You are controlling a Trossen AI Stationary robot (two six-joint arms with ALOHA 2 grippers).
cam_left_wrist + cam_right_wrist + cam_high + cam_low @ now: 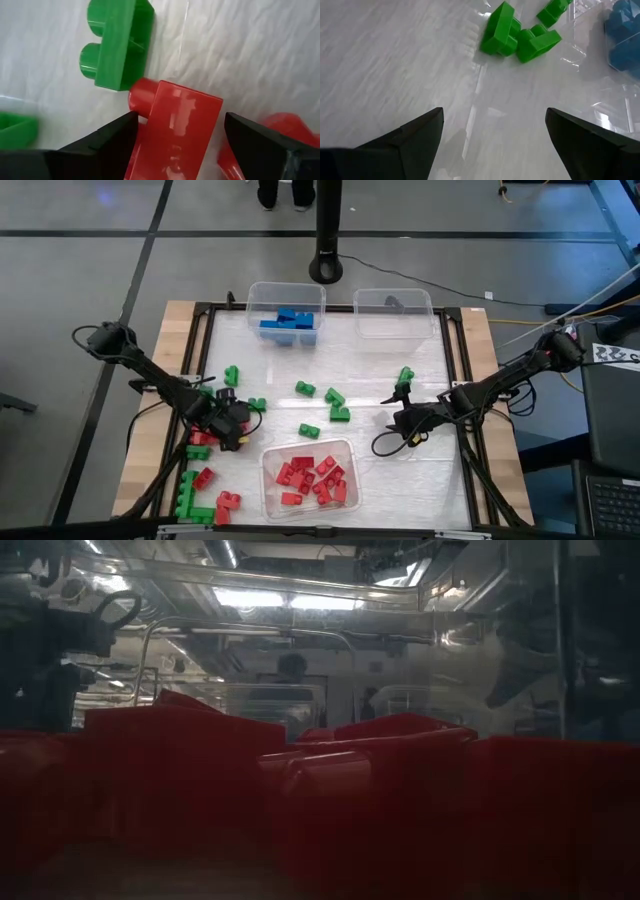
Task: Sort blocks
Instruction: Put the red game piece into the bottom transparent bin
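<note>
Between left jaws: red block [172, 132].

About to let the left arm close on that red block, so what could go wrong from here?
The left gripper stands open around the red block, whose stud touches a green block; closing may drag the green one along. Another red block lies beside one finger and could get knocked. The red bin still has room, but a dropped block might bounce out.
</note>
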